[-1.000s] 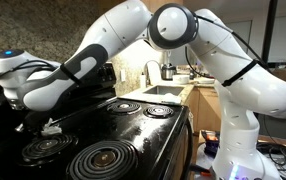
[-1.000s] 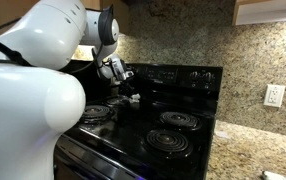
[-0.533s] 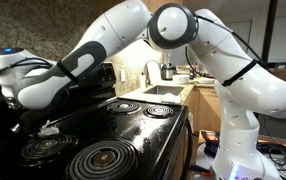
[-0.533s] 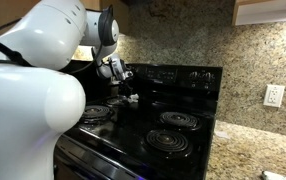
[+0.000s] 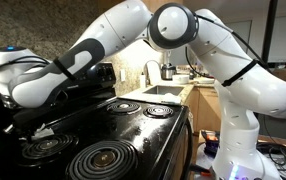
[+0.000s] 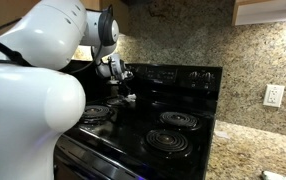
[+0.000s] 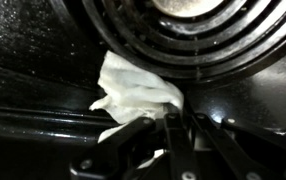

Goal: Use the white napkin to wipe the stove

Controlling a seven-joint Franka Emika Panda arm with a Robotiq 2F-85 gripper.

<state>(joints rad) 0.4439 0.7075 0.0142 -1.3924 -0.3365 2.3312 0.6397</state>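
Here the gripper (image 7: 169,124) pinches the crumpled napkin (image 7: 131,88) on the glossy stove (image 7: 28,60).

speckled granite backsplash (image 6: 173,40) rises behind a matching countertop (image 6: 248,150), a white wall outlet (image 6: 274,95) set into the stone; in an exterior view a faucet (image 5: 150,72) stands above pale wood cabinets (image 5: 207,112).

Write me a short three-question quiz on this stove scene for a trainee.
1. True or false: the small crumpled white paper napkin is pressed onto the glossy black electric stove.
2. How many spiral coil burners has the stove? A two, B four, C six.
3. Fill in: the Robotiq gripper is shut on the ____.
Key: 1 true; 2 B; 3 napkin.
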